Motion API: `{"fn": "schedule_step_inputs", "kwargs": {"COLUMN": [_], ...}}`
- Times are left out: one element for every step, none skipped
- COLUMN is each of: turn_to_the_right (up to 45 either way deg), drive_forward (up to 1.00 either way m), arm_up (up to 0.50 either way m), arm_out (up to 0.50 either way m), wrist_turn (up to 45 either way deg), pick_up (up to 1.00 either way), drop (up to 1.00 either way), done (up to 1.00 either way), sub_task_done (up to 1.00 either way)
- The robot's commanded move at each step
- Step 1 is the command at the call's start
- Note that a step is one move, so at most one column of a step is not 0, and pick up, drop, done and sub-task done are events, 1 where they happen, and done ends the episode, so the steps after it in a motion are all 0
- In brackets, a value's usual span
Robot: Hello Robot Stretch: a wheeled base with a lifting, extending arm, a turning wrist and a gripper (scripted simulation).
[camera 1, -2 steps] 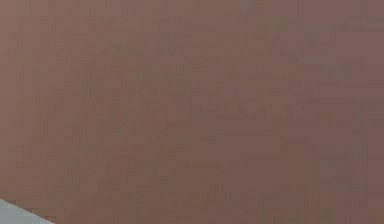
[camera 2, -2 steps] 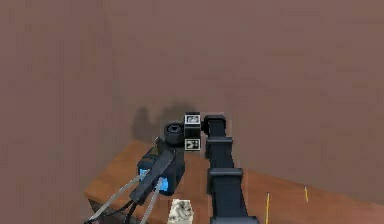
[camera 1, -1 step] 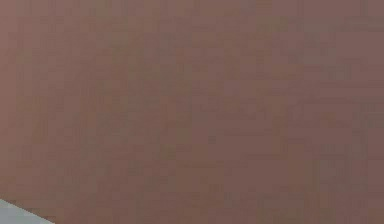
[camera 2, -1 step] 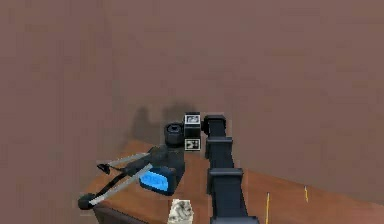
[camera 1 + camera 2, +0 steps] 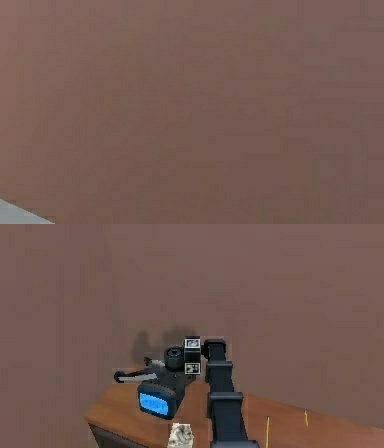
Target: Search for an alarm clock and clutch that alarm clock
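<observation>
**Desk:** Where is the alarm clock?

**Operator:** I have it in the arm side view. The alarm clock (image 5: 157,402) is a small dark box with a bright blue face, toward the left end of the wooden tabletop (image 5: 330,432). I cannot tell whether it stands on the wood or hangs clear of it.

**Desk:** And the jaws?

**Operator:** The arm (image 5: 228,409) rises from the bottom edge, and the jaws point left from its far end, just above the clock in the picture. I cannot tell whether they are apart or together, nor whether they hold anything.

**Desk:** Anything else there?

**Operator:** A small whitish lump (image 5: 182,435) lies just below the clock in the picture, and two thin yellow sticks (image 5: 268,430) lie right of the arm. Ahead I see a plain brown wall (image 5: 200,100) with a pale grey sliver (image 5: 18,213) in the bottom left corner.
</observation>
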Motion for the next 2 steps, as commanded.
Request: {"fn": "schedule_step_inputs", "kwargs": {"turn_to_the_right": [0.0, 0.0], "drive_forward": [0.00, 0.00], "arm_up": [0.00, -0.30], "arm_out": [0.00, 0.00], "wrist_turn": [30.0, 0.0], "pick_up": [0.00, 0.00], "drop": [0.00, 0.00], "done": [0.00, 0.00], "sub_task_done": [0.00, 0.00]}}
